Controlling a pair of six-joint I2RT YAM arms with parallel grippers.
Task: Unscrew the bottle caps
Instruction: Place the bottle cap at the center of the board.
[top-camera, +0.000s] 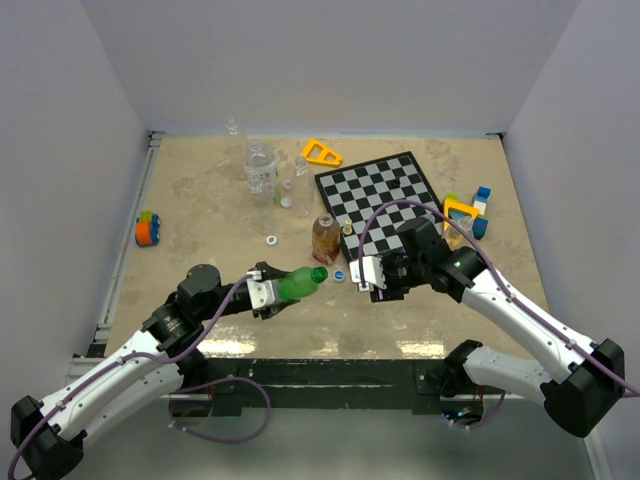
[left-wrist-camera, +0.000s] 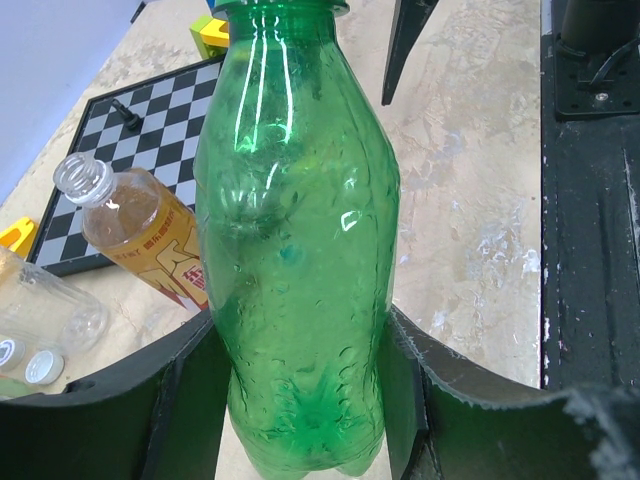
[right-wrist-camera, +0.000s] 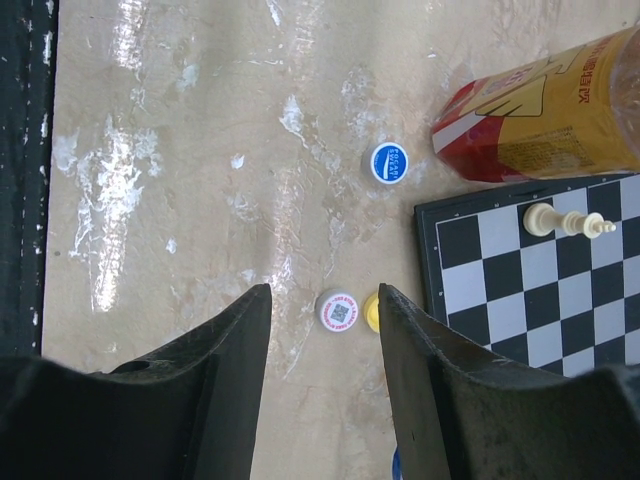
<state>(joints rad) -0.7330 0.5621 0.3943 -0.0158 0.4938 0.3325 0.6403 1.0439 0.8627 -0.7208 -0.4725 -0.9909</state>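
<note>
Green bottle (left-wrist-camera: 300, 250) sits clamped in left gripper (top-camera: 272, 292); right gripper (right-wrist-camera: 323, 295) hangs parted, empty, above a white cap (right-wrist-camera: 338, 310).

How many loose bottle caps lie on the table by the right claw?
3: a blue cap near the amber bottle, then a white cap and a yellow cap side by side next to the chessboard, the yellow one partly covered. More may be hidden.

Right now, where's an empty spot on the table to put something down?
The biggest bare patch is the left side of the table, between the orange-and-blue toy and the clear bottles. The far right corner behind the chessboard is bare too. It's crowded in the middle, around the amber bottle and the blue cap.
</note>
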